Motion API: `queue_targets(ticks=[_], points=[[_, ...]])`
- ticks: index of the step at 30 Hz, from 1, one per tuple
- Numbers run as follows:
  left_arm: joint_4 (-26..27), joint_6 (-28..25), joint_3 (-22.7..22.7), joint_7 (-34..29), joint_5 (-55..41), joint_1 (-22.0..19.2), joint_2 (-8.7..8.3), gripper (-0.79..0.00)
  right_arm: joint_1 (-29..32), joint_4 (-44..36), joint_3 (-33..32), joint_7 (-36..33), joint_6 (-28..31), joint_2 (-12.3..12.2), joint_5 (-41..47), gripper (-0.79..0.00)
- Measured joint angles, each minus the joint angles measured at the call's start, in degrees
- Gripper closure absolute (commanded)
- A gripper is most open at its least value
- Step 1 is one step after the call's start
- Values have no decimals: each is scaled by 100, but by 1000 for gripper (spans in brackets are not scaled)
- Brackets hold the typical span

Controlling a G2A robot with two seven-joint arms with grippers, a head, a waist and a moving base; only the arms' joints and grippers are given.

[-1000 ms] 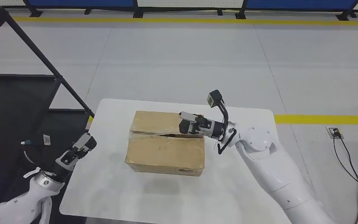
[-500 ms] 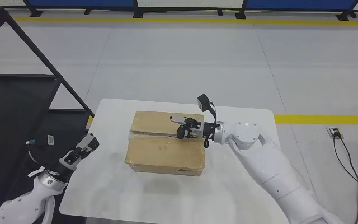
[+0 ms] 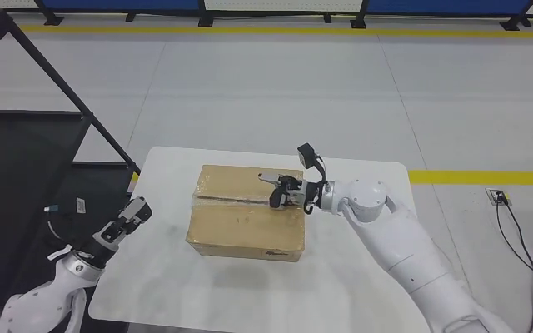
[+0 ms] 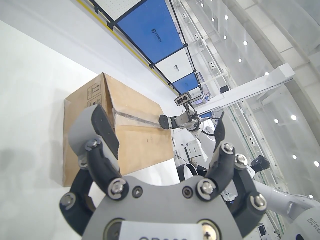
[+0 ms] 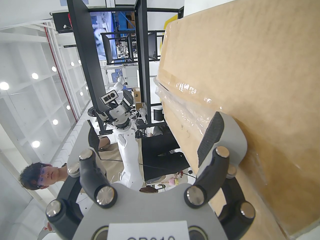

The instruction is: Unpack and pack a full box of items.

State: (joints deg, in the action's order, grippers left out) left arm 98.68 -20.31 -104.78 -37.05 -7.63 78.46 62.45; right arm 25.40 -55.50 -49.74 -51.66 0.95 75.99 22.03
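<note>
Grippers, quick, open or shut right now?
Left gripper: open, empty, clear of the box.
Right gripper: open, empty, one finger against the box top by the taped seam.

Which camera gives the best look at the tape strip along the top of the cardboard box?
The right wrist view: the tape strip runs close by, shiny and wrinkled. The top view shows most of its length across the box, but small. The left wrist view shows it from one end, slanting away along the top.

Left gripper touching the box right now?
Apart. The top view shows a strip of bare table between the left gripper and the nearest side of the box.
</note>
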Motion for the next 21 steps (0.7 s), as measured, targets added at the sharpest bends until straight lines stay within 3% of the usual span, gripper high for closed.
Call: queue_targets(ticks=[8, 21], points=[[-12, 11, 32, 29, -1, -5, -22, -785, -57, 136, 72, -88, -181, 53, -132, -785], [-177, -32, -48, 103, -128, 51, -56, -785, -218, 408, 359, 21, 195, 303, -87, -785]])
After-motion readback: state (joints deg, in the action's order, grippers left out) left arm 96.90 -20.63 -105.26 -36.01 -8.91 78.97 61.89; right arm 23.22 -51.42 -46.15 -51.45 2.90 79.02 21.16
